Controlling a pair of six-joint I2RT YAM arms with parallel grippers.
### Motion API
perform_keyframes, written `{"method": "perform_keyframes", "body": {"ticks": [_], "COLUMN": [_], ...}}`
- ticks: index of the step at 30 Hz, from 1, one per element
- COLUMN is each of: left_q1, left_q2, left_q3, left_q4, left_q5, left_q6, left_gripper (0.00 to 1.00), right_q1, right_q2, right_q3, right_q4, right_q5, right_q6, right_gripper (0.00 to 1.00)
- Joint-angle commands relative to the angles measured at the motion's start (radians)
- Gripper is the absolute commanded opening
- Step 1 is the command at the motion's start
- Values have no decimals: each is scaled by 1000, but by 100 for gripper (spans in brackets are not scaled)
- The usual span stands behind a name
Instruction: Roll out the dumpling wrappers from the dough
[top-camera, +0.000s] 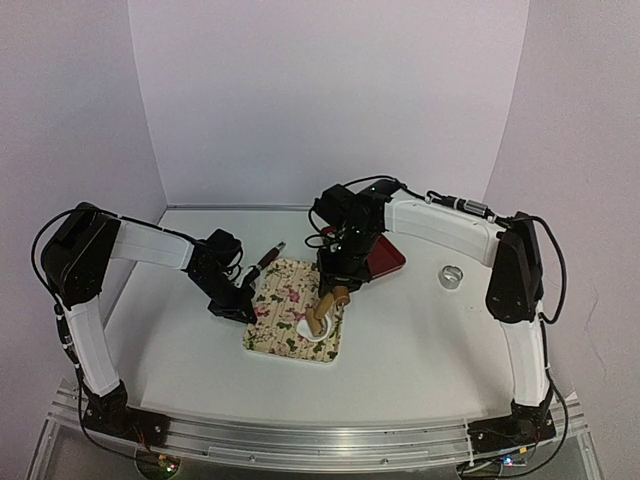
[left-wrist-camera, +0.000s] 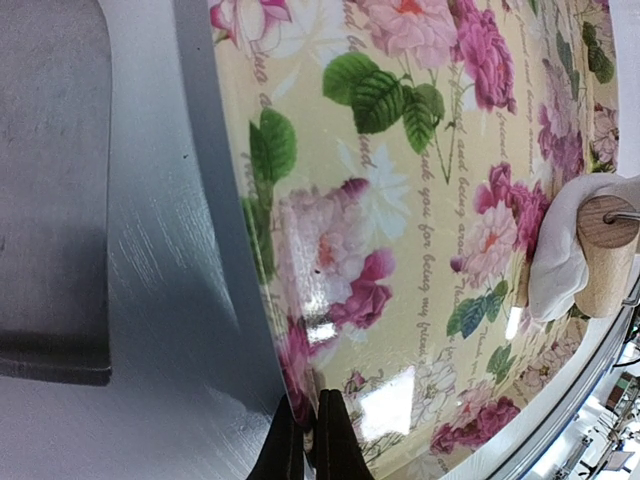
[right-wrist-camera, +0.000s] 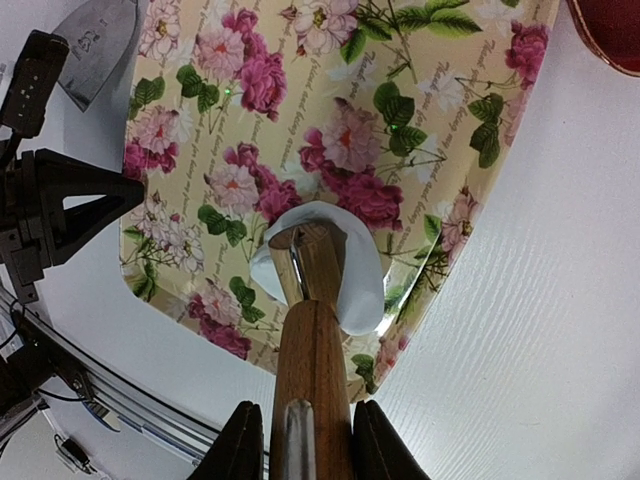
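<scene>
The dumpling wrapper (right-wrist-camera: 362, 292) lies at the near end of the floral board (right-wrist-camera: 300, 100), under the tip of the wooden rolling pin (right-wrist-camera: 312, 350) clamped in the right gripper (right-wrist-camera: 305, 440). The left gripper (left-wrist-camera: 310, 425) holds the board's left edge. Farther back sit a red tray (top-camera: 390, 257) and a metal ring (top-camera: 452, 274).

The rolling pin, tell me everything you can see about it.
The rolling pin is a brown wooden cylinder with a shiny metal bar running along it and a paler round end. The right gripper holds it between its fingers. From there it slants down to the floral board, where its far end rests on the white dough. The dough curls up around that end.
</scene>
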Motion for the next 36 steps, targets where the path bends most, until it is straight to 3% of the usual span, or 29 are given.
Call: {"method": "perform_keyframes", "body": {"ticks": [1, 13, 36], "left_q1": [4, 4, 4], "left_q2": [7, 5, 22], "left_q3": [-28, -47, -42], "left_q4": [-58, -47, -42], "left_q5": [-53, -51, -34], "left_q6": [23, 21, 31], "left_gripper": [0, 0, 0], "right_q1": [4, 7, 68], "right_q2": [38, 113, 343], "right_q3": [-11, -89, 3], "right_q4": [69, 72, 22], "right_q5": [-27, -39, -47], "right_q6": [-20, -41, -85], "right_gripper": [0, 0, 0]}}
